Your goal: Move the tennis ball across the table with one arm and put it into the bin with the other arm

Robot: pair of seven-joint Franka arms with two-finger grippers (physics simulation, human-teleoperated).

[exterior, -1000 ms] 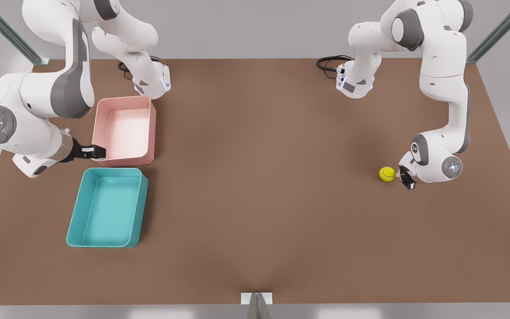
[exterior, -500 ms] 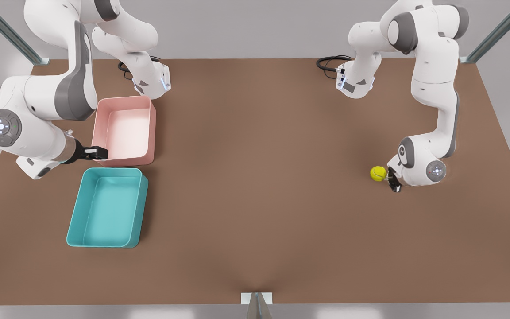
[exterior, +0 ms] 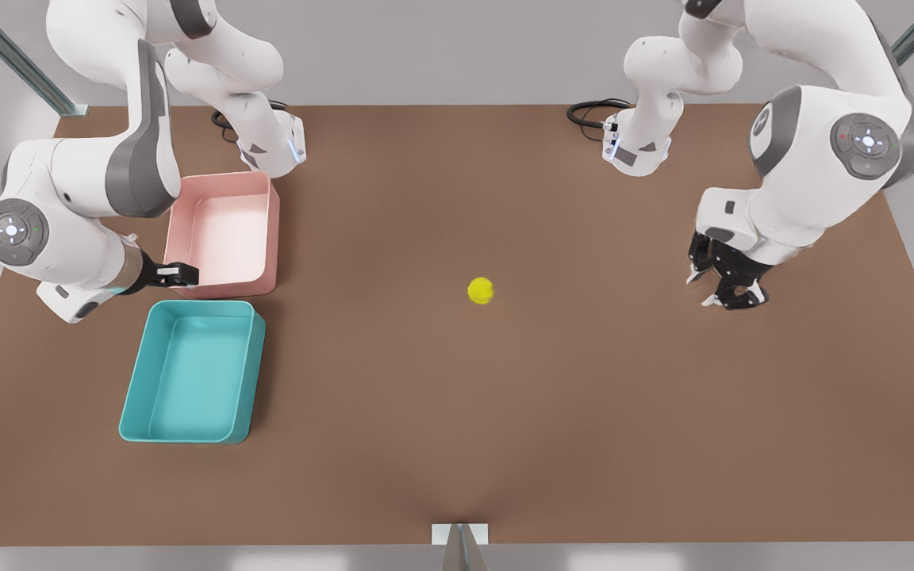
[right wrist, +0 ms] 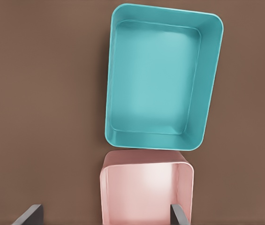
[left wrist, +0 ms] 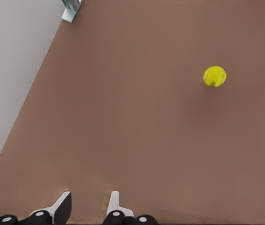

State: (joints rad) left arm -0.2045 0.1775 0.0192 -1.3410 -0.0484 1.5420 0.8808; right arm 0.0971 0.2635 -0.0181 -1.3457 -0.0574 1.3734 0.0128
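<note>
The yellow-green tennis ball (exterior: pixel 481 290) lies free on the brown table (exterior: pixel 457 428) near its middle, also seen in the left wrist view (left wrist: pixel 215 76). My left gripper (exterior: pixel 712 289) (left wrist: pixel 89 207) hangs open and empty at the front view's right, well away from the ball. The teal bin (exterior: pixel 187 373) (right wrist: pixel 155 84) sits empty at the front view's left. My right gripper (exterior: pixel 178 274) (right wrist: pixel 104 215) hovers open above the near wall of the pink bin, just beyond the teal bin's far end.
A smaller pink bin (exterior: pixel 223 234) (right wrist: pixel 144 197) stands against the teal bin's far end. Both arm bases with black cables (exterior: pixel 592 111) are at the table's far edge. Bare tabletop lies between the ball and the bins.
The ball left the left gripper and rolled from the front view's right to the table's middle. The left arm rose and drew back. The right arm barely shifted.
</note>
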